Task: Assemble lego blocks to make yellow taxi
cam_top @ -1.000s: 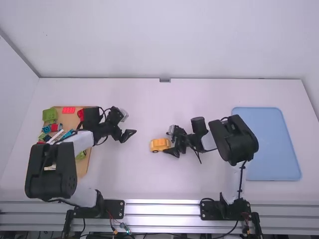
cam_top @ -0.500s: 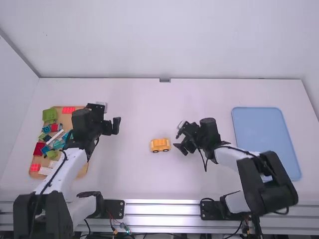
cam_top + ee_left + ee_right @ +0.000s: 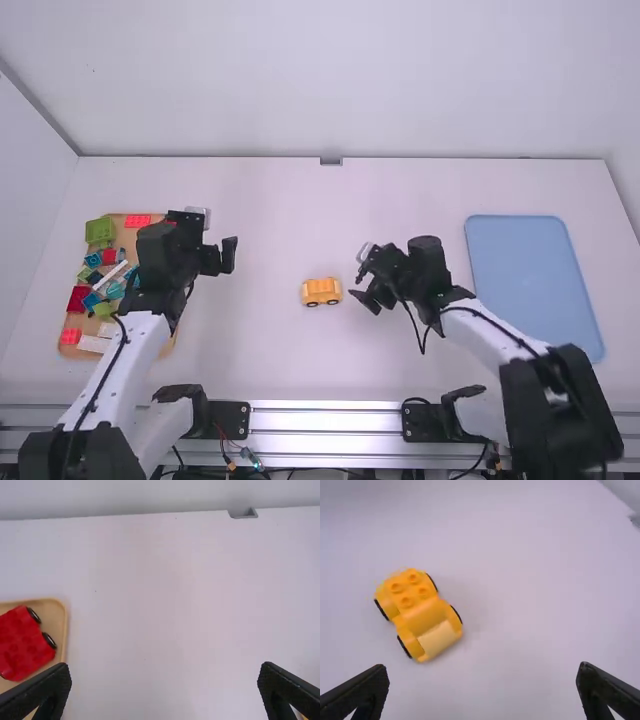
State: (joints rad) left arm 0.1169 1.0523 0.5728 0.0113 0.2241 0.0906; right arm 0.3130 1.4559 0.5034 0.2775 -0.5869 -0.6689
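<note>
One yellow car (image 3: 321,291) — stood on its wheels at the middle of the white table (image 3: 270,200). One left gripper (image 3: 220,250): was beside the tan tray (image 3: 130,240), fingers wide apart. One right gripper (image 3: 357,287): was near the car, fingers likewise spread. Assorted coloured bricks (image 3: 100,230) — lay in the tan tray.

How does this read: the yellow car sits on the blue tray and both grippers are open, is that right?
The place is wrong: the high view shows the yellow car directly on the white table. The left gripper and right gripper are open, as you say.
</note>
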